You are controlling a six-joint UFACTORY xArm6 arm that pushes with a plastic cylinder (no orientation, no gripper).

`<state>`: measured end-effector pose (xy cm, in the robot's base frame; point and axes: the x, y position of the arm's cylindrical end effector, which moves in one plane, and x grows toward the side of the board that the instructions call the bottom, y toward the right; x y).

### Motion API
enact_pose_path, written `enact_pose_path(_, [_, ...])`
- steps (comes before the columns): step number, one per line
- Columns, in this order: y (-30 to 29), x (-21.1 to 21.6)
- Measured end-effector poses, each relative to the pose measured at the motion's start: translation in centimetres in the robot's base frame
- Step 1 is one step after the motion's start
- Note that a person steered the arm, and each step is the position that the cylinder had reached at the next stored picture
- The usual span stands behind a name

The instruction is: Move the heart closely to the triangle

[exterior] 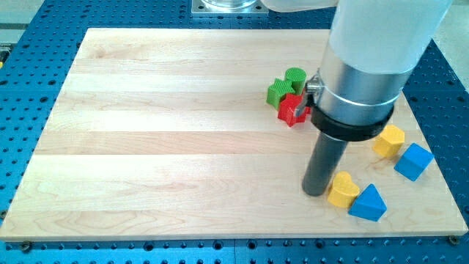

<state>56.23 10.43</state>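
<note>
A yellow heart [342,189] lies near the view's bottom right of the wooden board [168,139]. A blue triangle [368,203] sits right against its lower right side, touching it. My tip [316,192] rests on the board just left of the yellow heart, touching or nearly touching it. The dark rod rises from there to the large silver and white arm body above.
A green star-like block [278,92], a green cylinder [296,78] and a red block [292,110] cluster at the upper middle right. A yellow block [388,140] and a blue block [413,161] lie near the right edge. The board sits on a blue perforated table [29,59].
</note>
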Motion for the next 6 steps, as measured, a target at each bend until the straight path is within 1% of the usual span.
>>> enact_pose_path(1, [-4.6, 0.2])
enact_pose_path(2, [-4.2, 2.8])
enact_pose_path(3, [-1.3, 5.1])
enact_pose_path(4, [1.2, 4.8])
enact_pose_path(5, [2.4, 3.2])
enact_pose_path(6, [2.3, 3.2])
